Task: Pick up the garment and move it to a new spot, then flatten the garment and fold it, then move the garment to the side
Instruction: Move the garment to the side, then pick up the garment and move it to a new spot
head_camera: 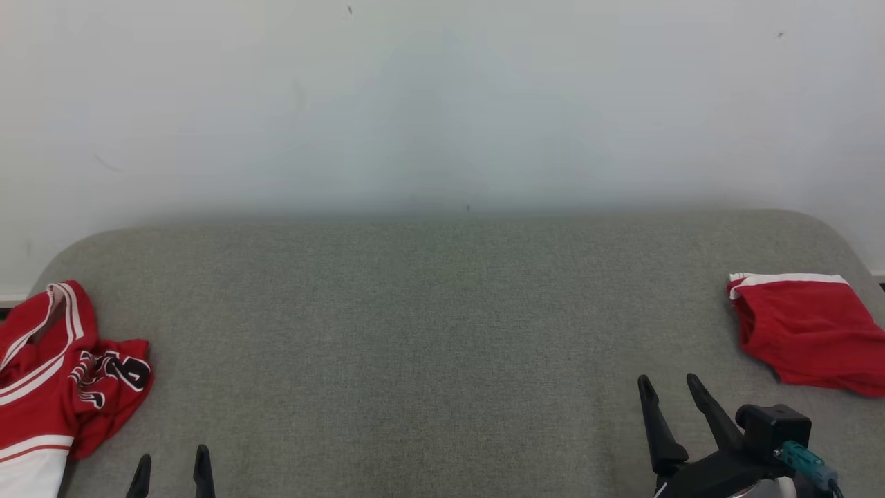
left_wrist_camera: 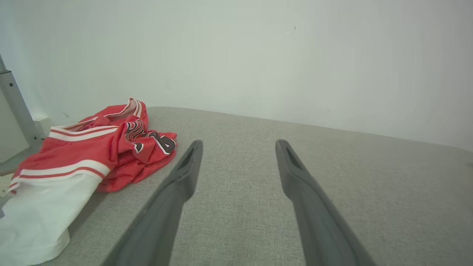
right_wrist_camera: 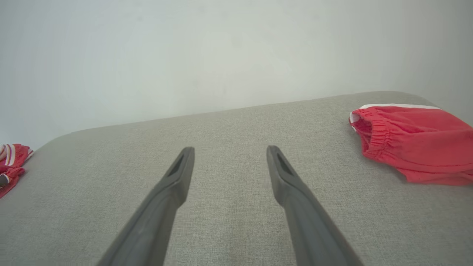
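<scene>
Both grippers spread open and empty, clothes sitting at opposite ends of the pad

The left gripper [head_camera: 173, 453] and right gripper [head_camera: 668, 378] hover low over bare parts of the grey padded surface [head_camera: 429, 332], fingers well apart and not touching any fabric. The red jersey [head_camera: 62, 373], with white stripes and black lettering, is crumpled in a heap at the far left edge, just up and to the left of the left gripper. A bit of white cloth [head_camera: 28, 474] under it droops over the edge; can't tell if it's the same piece. The red shorts [head_camera: 805, 328], white-trimmed with the elastic waistband showing, lie fairly flat at the far right, near the right gripper but not touching it. A plain pale wall [head_camera: 442, 104] stands behind.
</scene>
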Available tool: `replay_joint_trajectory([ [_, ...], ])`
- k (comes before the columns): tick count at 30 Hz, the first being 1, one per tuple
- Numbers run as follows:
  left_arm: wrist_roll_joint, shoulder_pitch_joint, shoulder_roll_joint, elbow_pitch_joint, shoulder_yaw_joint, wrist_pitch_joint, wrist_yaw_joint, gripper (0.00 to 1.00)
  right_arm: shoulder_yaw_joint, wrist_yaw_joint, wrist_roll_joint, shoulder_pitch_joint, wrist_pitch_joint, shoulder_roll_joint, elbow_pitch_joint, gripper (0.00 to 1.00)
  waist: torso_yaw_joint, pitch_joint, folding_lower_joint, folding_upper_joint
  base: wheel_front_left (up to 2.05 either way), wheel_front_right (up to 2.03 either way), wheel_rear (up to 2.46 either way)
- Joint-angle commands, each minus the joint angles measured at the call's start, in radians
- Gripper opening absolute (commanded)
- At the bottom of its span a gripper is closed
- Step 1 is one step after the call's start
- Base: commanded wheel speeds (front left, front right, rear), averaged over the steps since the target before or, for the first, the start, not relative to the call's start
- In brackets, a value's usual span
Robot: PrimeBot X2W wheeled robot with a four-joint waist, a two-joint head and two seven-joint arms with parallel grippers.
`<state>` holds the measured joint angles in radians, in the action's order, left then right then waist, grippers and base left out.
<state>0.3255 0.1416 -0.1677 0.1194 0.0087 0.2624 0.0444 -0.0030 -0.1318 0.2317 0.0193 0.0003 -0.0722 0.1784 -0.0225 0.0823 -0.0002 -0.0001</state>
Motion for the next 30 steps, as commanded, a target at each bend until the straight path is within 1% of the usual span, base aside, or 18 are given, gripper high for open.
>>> replay_joint_trajectory([
  [1, -0.011, 0.011, 0.003, 0.004, 0.002, 0.003, 0.005, 1.0, -0.001, 0.002, -0.01, -0.009, -0.001, 0.004, 0.005, 1.0, 0.012, 0.012, 0.0002, 0.0001, 0.0, 0.0, 0.0],
  [4, -0.015, 0.029, 0.006, 0.011, -0.005, 0.003, 0.019, 1.0, -0.003, 0.002, -0.026, -0.019, 0.01, 0.01, 0.016, 1.0, 0.013, 0.011, 0.0002, 0.0001, 0.0, 0.0, 0.0],
  [10, -0.025, 0.009, 0.01, 0.022, -0.021, 0.003, 0.04, 1.0, -0.019, 0.002, -0.044, -0.026, 0.03, 0.016, 0.004, 1.0, 0.015, 0.003, 0.0002, 0.0001, 0.0, 0.0, 0.0],
  [23, -0.034, 0.005, 0.018, 0.021, -0.012, 0.003, 0.043, 1.0, -0.018, 0.002, -0.033, -0.038, 0.029, 0.02, -0.016, 1.0, 0.008, -0.009, 0.0002, 0.0001, 0.0, 0.0, 0.0],
  [30, -0.031, 0.008, 0.022, 0.025, -0.008, 0.003, 0.037, 1.0, -0.013, 0.002, -0.031, -0.045, 0.03, 0.022, -0.021, 1.0, 0.023, -0.008, 0.0002, 0.0001, 0.0, 0.0, 0.0],
])
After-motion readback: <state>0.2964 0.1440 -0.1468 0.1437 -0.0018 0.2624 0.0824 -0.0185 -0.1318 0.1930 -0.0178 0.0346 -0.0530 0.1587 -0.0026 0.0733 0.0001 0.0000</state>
